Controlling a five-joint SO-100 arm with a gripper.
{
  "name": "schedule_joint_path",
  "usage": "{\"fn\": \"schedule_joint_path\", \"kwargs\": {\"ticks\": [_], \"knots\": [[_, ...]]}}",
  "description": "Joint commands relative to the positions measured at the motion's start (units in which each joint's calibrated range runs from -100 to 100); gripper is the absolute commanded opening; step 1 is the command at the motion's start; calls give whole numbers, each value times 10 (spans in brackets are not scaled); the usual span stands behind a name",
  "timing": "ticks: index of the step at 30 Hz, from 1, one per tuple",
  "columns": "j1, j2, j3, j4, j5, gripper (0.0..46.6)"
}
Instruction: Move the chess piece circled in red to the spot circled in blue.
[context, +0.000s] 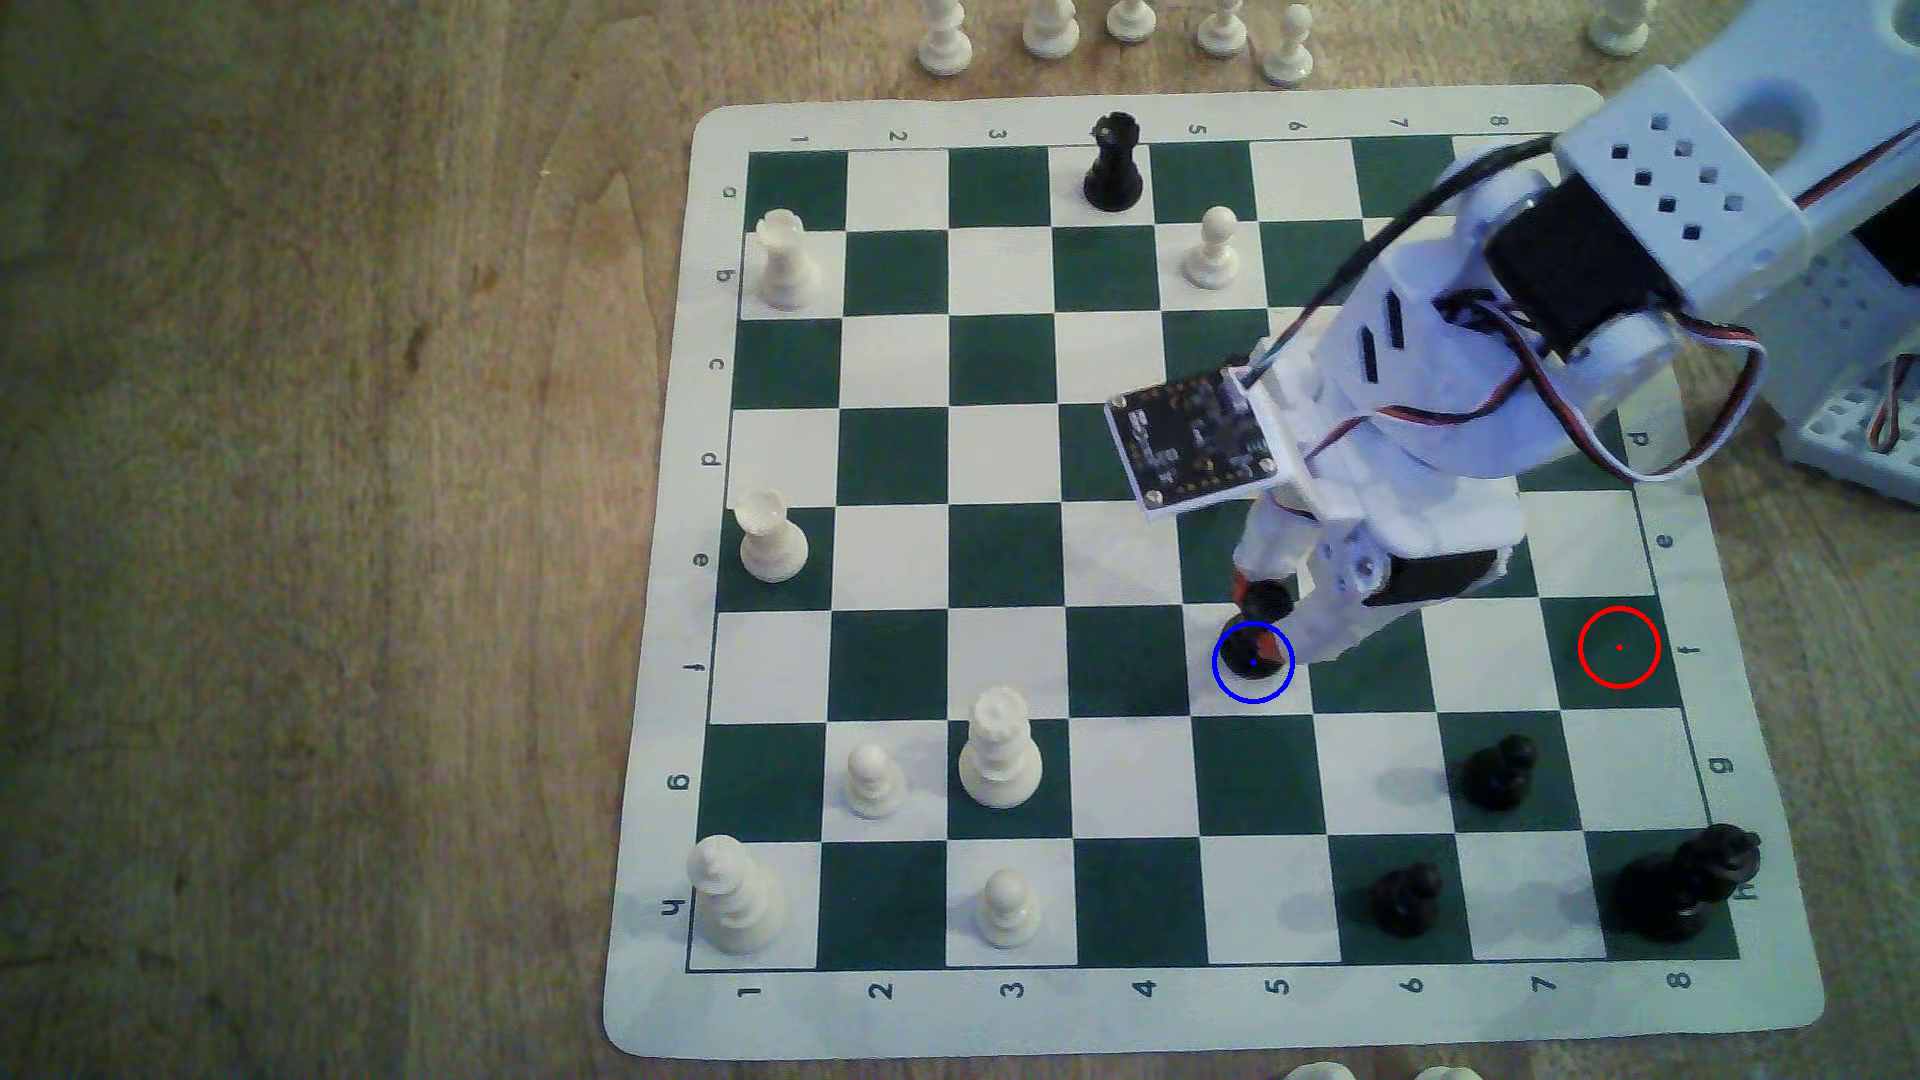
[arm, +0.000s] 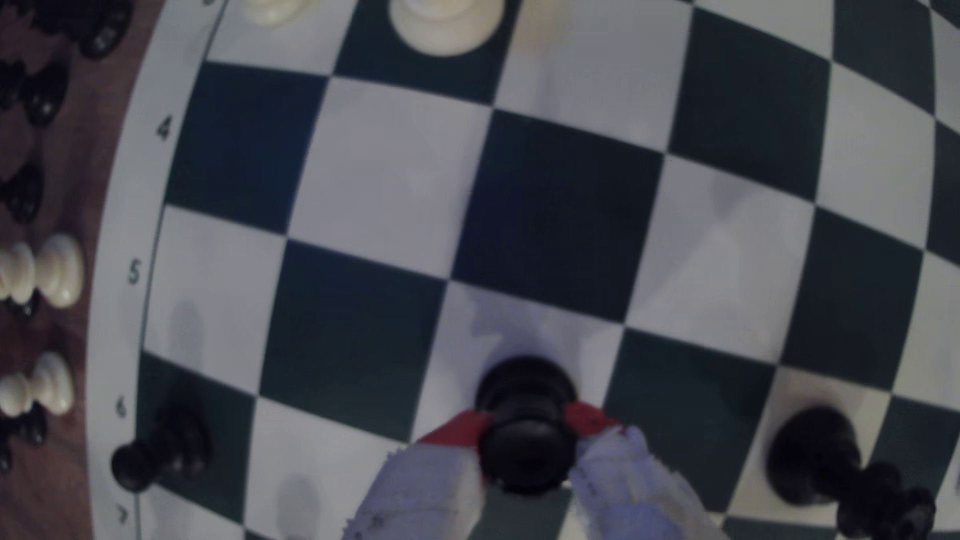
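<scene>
Black, stout, flat-topped piece (context: 1254, 644) sat upright inside the blue ring (context: 1253, 663) on its white square, base on the board (context: 665, 727). Claw (context: 1270, 604) was clamped narrow on that piece; in the wrist view the red-tipped fingers (arm: 457, 430) pressed both sides of the piece (arm: 524, 420) just below its top. Red ring (context: 1619, 647) marked a bare dark green square well to the exterior view's right of the blue ring, same row. Two ball-headed black pawns (context: 1499, 774) (context: 1406, 898) stood nearer the camera than the blue ring, toward the exterior view's right; a tall black piece (context: 1683, 883) occupied the corner square beyond them. White pieces (context: 1000, 750) were spread to the exterior view's left of the blue ring. Wooden worktop (context: 312, 519) carried the board.
</scene>
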Motion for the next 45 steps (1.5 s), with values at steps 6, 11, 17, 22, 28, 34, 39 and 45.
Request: {"fn": "schedule_joint_path", "kwargs": {"ticks": [6,11,17,22,28,34,39,45], "knots": [[-3,-18,-52,-10,2,39],[-4,-18,-52,-13,1,43],[1,-27,-40,-13,-11,267],[7,-44,-18,-14,-10,311],[14,-87,22,0,-3,316],[4,-207,118,24,-6,316],[0,-348,234,60,-10,313],[11,-494,334,76,-15,249]]}}
